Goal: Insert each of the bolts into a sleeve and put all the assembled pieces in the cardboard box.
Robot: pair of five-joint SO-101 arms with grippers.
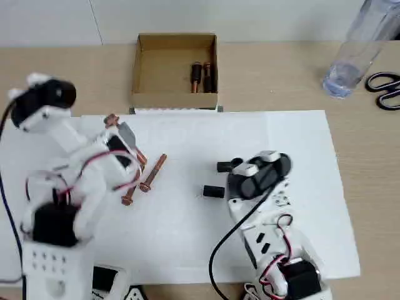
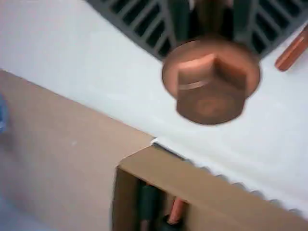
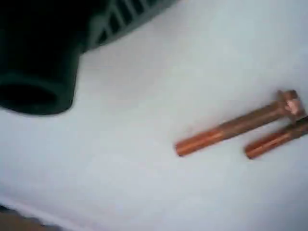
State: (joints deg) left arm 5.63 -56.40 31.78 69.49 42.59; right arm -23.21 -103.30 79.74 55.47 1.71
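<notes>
A copper bolt point(image 2: 210, 82) is clamped in the left hand point(image 1: 125, 139), with its head turned toward the cardboard box point(image 1: 142, 69) (assembled pieces point(image 1: 203, 77) lie inside it). The right hand point(image 1: 236, 166) is closed on a black sleeve point(image 3: 36, 67). Between the two hands, two loose bolts point(image 1: 154, 172) and two more sleeves point(image 1: 213, 191) lie on the white sheet point(image 1: 300, 187), which is spread on the counter point(image 1: 281, 75).

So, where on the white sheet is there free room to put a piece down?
Free: the white sheet's far right corner, toward the bottle; the strip just before the cardboard box; the near middle, between the left arm and the right arm. Crowded: the loose bolts by the left gripper, and the loose sleeves by the right gripper.
</notes>
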